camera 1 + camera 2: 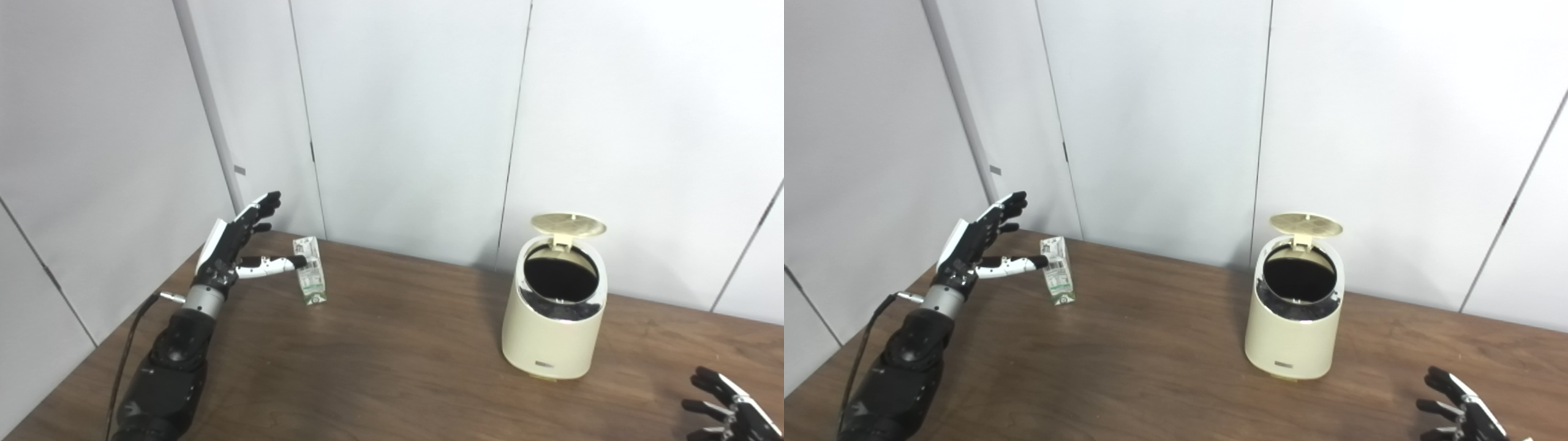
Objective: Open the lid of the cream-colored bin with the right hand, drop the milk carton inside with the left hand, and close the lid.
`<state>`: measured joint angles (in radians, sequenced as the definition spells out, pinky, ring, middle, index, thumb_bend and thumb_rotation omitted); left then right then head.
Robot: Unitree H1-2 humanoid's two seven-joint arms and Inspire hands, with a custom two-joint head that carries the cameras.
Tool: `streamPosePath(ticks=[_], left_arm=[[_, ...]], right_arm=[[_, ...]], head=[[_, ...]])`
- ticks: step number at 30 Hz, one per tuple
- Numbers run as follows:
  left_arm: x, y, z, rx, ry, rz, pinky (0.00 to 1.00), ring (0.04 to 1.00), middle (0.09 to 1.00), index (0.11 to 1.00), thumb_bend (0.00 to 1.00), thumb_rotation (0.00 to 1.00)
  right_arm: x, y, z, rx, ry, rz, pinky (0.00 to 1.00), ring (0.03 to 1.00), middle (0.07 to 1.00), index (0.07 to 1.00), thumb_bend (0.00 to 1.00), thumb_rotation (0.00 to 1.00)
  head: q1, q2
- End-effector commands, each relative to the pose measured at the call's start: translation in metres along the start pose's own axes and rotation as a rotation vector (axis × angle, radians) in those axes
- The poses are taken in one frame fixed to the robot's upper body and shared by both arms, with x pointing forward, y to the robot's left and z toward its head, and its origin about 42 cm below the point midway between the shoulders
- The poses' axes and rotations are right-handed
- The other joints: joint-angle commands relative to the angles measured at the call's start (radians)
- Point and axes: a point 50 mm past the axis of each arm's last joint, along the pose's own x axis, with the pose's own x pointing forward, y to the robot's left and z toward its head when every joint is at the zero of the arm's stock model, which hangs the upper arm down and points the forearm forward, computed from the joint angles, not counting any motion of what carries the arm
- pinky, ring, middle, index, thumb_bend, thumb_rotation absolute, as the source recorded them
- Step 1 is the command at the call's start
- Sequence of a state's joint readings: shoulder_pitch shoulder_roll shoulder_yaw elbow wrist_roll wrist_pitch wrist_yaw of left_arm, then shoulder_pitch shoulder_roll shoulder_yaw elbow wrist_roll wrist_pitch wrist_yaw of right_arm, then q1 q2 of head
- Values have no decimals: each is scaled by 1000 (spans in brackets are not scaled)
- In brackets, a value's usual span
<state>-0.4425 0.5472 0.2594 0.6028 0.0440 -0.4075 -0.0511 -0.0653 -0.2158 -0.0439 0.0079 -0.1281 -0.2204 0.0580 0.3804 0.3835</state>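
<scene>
Bin (554, 324) lid (568, 225) stood up. Left hand (236, 245) fingers (263, 205) wide, thumb tip not yet touching milk carton (310, 271) upright on bench (392, 355). Should wrap mid-body squarely before lifting. Right hand (729, 407) spread, empty.

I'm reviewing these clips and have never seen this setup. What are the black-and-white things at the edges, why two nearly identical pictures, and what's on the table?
The two pictures come from side-by-side cameras on a humanoid robot's head, so they show one scene from slightly different spots. The black-and-white things are its two hands. The left hand is raised and open beside the milk carton, its thumb reaching toward the carton's side, not gripping it. The right hand is low at the corner, fingers spread, holding nothing. On the wooden table the carton stands upright at the left, and the cream bin sits at the right with its lid already flipped up, showing a dark inside.
</scene>
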Motion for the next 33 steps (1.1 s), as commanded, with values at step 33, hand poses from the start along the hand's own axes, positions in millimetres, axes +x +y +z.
streamPosePath(ticks=[33], left_arm=[[12,-21,-9,-46,12,-6,683,739,787,815,966,115]], right_arm=[[-2,-21,10,17,-71,-13,484,685,804,794,1000,558]], head=[[6,35]])
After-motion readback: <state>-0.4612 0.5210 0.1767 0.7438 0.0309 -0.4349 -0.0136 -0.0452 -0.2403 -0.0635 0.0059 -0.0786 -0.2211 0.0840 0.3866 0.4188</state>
